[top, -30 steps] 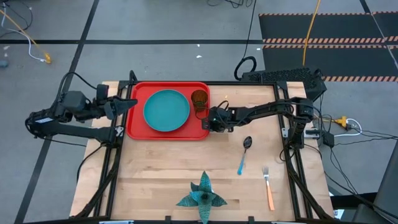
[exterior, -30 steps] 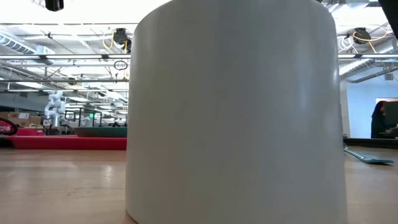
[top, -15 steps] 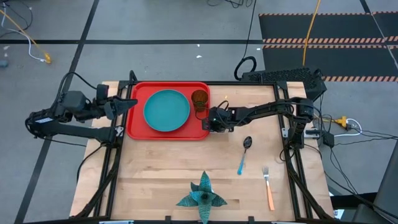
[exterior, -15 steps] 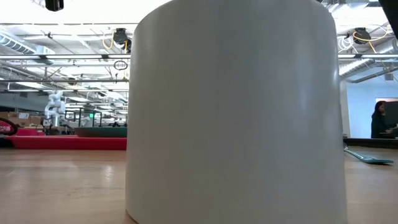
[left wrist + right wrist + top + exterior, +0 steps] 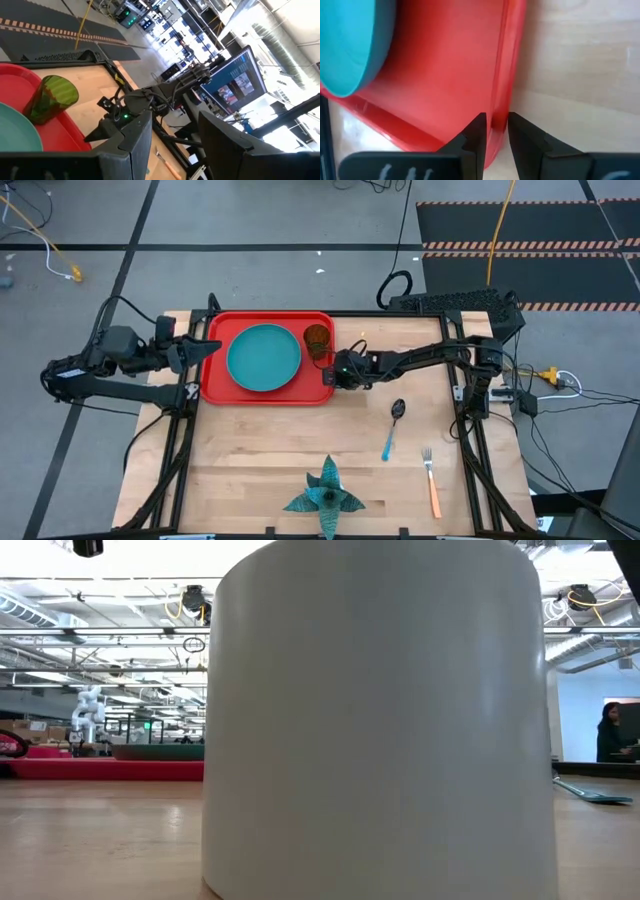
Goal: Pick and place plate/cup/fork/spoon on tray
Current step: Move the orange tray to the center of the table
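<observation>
Plate [image 5: 264, 358] and cup [image 5: 317, 339] sit on tray [image 5: 215, 385]. Right jaws [image 5: 492, 131] pinch tray's right rim, probably to reposition it. Left jaws [image 5: 205, 348] spread, idle at tray's left. Spoon [image 5: 392, 429], fork [image 5: 431, 481] on worktop [image 5: 250, 470], not yet placed.

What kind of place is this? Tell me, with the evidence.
Probably a large robotics lab or workshop hall: overhead pipes and lighting run above long rows of workstations, a monitor stands nearby, and cables cross a bare grey floor.

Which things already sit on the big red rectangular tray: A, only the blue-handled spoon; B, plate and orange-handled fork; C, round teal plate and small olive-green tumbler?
C: the round teal plate and olive-green tumbler rest on the red tray, while the fork and spoon lie on the wooden table.
</observation>
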### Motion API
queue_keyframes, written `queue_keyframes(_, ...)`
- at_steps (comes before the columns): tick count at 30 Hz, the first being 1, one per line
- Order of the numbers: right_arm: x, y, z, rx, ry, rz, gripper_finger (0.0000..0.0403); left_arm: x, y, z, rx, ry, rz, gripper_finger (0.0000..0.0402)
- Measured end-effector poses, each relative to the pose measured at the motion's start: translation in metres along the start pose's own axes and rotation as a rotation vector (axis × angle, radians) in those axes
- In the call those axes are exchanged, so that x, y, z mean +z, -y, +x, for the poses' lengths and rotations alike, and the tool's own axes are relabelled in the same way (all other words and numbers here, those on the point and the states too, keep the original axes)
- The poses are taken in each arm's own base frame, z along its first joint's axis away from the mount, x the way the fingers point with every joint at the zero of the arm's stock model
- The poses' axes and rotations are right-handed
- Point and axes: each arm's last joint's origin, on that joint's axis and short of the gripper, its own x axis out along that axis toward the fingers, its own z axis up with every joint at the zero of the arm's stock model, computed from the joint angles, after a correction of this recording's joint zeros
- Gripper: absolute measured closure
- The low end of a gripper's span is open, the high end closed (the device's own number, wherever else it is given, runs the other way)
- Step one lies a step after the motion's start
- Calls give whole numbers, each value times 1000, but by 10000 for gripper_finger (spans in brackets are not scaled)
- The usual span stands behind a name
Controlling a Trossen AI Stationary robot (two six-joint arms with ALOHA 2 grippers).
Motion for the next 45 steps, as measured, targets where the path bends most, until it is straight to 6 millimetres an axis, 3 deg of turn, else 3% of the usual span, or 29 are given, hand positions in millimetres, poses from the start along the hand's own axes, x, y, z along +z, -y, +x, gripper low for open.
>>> queue_keyframes(14,0,2,1,-16,-7,13,334,0,0,0,-2,-1,-18,238)
queue_keyframes(26,-20,10,-4,-134,-144,-36,334,0,0,1,-1,-3,-24,238)
queue_keyframes(39,-30,22,-50,-316,-172,-91,334,-1,1,1,-26,-26,12,238)
queue_keyframes(45,-37,37,-58,-365,-192,-78,334,0,1,1,-29,-23,34,238)
